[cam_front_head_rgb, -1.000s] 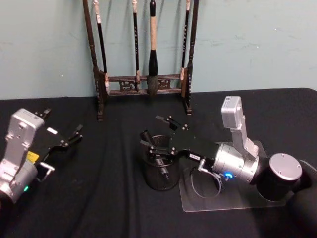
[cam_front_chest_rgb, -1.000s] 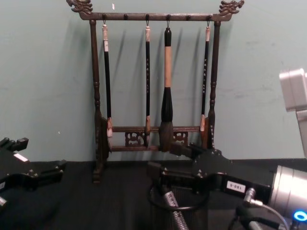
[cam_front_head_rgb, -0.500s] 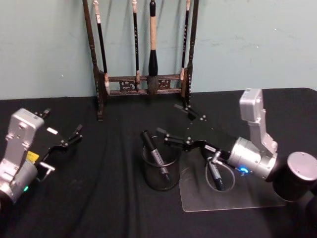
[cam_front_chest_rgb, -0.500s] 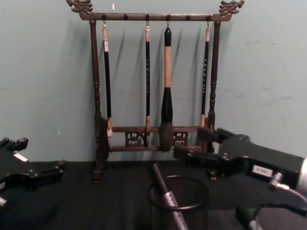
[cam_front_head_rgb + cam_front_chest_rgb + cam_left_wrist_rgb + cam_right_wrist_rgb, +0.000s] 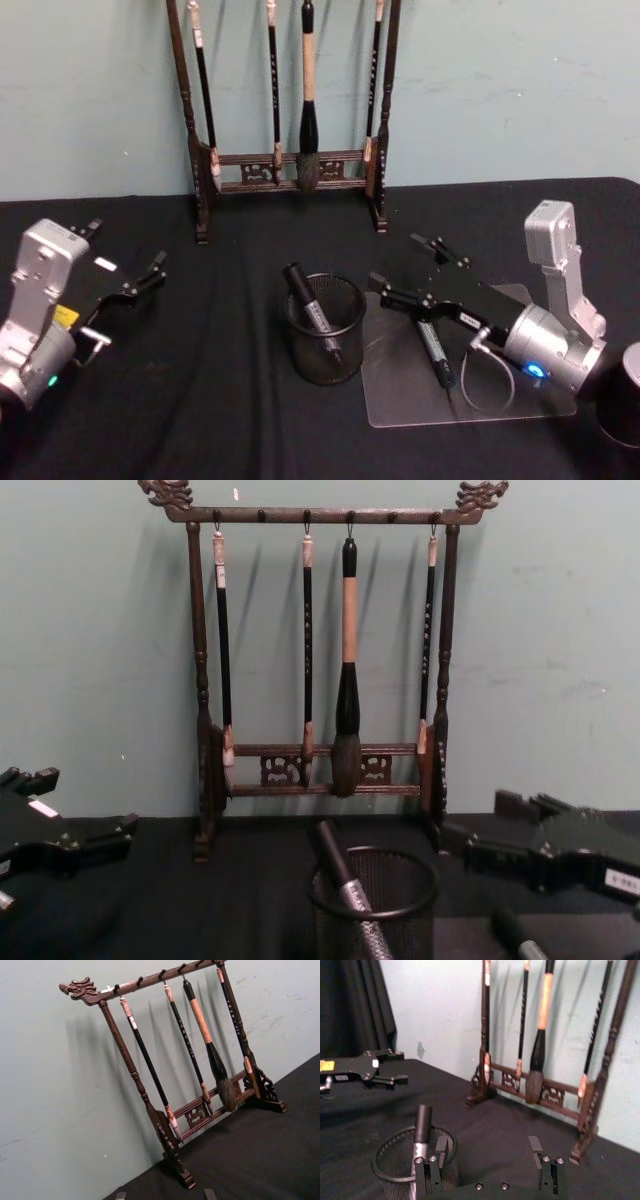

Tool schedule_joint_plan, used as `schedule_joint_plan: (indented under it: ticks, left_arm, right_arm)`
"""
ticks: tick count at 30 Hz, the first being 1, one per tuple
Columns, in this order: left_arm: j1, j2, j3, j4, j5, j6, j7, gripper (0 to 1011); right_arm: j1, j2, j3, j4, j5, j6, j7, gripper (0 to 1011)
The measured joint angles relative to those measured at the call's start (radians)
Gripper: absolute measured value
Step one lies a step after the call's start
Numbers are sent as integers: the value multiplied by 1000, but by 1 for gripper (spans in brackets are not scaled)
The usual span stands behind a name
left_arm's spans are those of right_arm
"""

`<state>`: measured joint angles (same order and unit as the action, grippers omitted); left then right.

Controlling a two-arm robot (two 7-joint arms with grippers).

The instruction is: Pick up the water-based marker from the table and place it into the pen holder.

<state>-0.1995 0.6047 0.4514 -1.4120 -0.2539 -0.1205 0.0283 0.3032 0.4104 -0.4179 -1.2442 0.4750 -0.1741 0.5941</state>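
Note:
The water-based marker [image 5: 311,307] leans inside the black wire-mesh pen holder [image 5: 345,362], its dark cap sticking out over the rim. In the chest view the marker [image 5: 345,888] slants up to the left out of the pen holder [image 5: 410,912]. My right gripper [image 5: 396,263] hangs open to the right of the holder, apart from it, with nothing between its fingers. The right wrist view shows the holder [image 5: 390,1172] just off one finger [image 5: 440,1149]. My left gripper [image 5: 128,250] rests open at the far left of the table.
A second dark marker [image 5: 435,352] lies on a clear plastic sheet [image 5: 400,400] right of the holder, under my right arm. A tall dark wooden brush rack [image 5: 290,158] with hanging brushes stands at the back against the wall. Black cloth covers the table.
My right gripper has drawn back to the right, from over the pen holder to well clear of it, leaving the marker standing in the holder. The left arm has not moved.

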Motion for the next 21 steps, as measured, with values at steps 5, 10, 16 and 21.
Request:
schedule_joint_plan:
  ticks: [5,10,16,21]
  left_arm:
    - [0,0,0,0,0,0,0,1009]
    - [0,0,0,0,0,0,0,1009]
    - [0,0,0,0,0,0,0,1009]
    - [0,0,0,0,0,0,0,1009]
  right_arm:
    - [-25,5,9,-16,-18,68,-50,1000]
    - [-39,7,17,-39,-44,187,-123,1000]
    - [-44,11,18,-54,-64,258,-155,1000]
    - [-43,16,12,-64,-87,324,-171,1000]
